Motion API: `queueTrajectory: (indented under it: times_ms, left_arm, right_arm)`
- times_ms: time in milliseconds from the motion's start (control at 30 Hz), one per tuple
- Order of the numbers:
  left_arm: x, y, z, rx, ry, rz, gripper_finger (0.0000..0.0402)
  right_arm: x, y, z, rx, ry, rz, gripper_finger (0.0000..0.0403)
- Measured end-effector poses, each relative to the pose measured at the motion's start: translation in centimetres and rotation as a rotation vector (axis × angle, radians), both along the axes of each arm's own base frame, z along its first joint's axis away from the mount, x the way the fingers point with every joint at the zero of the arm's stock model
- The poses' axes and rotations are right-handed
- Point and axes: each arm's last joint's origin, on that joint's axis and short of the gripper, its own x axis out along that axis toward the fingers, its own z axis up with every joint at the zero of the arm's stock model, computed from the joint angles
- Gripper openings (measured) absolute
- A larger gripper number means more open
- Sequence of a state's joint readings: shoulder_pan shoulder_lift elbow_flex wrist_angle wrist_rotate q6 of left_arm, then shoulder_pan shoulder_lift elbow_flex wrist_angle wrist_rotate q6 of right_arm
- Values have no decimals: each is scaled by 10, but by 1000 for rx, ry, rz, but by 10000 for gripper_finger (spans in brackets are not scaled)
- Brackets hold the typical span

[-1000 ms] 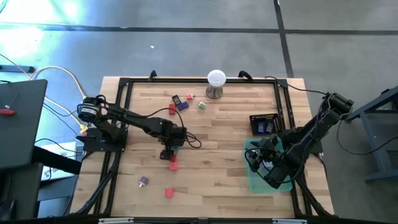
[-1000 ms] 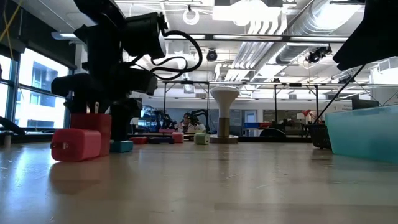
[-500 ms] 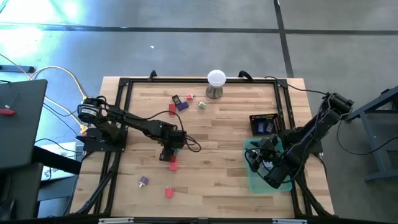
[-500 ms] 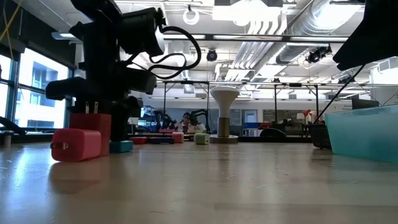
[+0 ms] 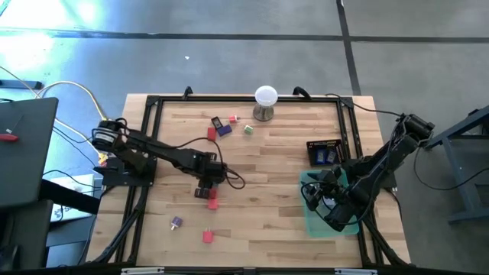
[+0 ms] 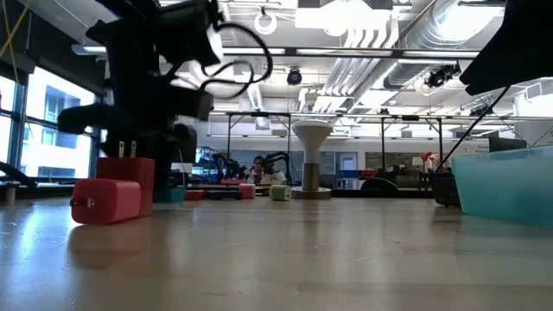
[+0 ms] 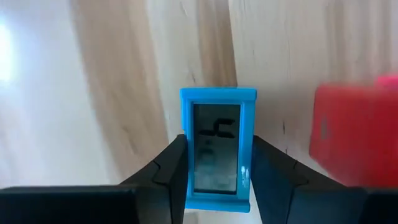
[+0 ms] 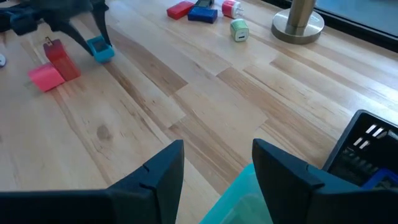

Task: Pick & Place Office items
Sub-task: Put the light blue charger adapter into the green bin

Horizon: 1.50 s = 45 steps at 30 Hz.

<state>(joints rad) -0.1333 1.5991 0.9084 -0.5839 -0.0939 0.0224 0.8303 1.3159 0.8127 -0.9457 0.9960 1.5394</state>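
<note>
My left gripper (image 5: 205,186) hangs left of the table's middle, shut on a teal block with a clear window (image 7: 217,149), which also shows as the teal block (image 8: 101,50) in the right wrist view. Just beside it stand a red plug piece (image 6: 126,177) and a pink-red piece (image 6: 105,200) on the table. My right gripper (image 8: 217,180) waits open above the green tray (image 5: 312,218) at the right, nothing between its fingers. My left gripper pinches the teal block by its two long sides (image 7: 186,155) between its two fingers (image 7: 165,171). The fingers come steeply from above and lie along the block's sides. The block hangs a little clear of the table, slightly tilted.
At the far middle lie a red block (image 5: 212,134), a purple one (image 5: 223,128), a pink one (image 5: 234,117) and a pale green one (image 5: 248,129), near the white ball on its stand (image 5: 265,103). A black box (image 5: 324,151) stands behind the tray. Near the front lie a purple piece (image 5: 176,222) and a pink-red piece (image 5: 207,236).
My left gripper has risen a little with the teal block between its fingers. The block, which stood on the table beside the red pieces, is now lifted just clear of it.
</note>
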Motion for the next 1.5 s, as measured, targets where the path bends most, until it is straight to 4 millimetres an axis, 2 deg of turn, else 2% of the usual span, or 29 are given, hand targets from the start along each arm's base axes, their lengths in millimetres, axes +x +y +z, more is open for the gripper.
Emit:
queueTrajectory:
  times_ms: [200,333,533,800,933,1233,1500]
  left_arm:
    - [-4,3,22,78,-101,53,125]
    - [-5,3,41,27,-195,103,125]
    - [7,-19,72,-68,-433,22,125]
    - [24,-46,95,-104,-766,-44,125]
    - [27,-54,100,-127,-838,-61,125]
    - [32,-53,98,-127,-858,-48,125]
    - [33,-53,96,-126,-857,-45,125]
  right_arm:
    - [0,0,0,-1,-2,0,178]
    - [2,1,2,-7,-57,-6,178]
    - [12,6,6,-50,-143,17,178]
    - [44,17,28,-287,-204,148,178]
    - [56,19,40,-361,-203,207,178]
    - [75,19,57,-322,-271,467,178]
    - [77,21,66,-375,-323,505,179]
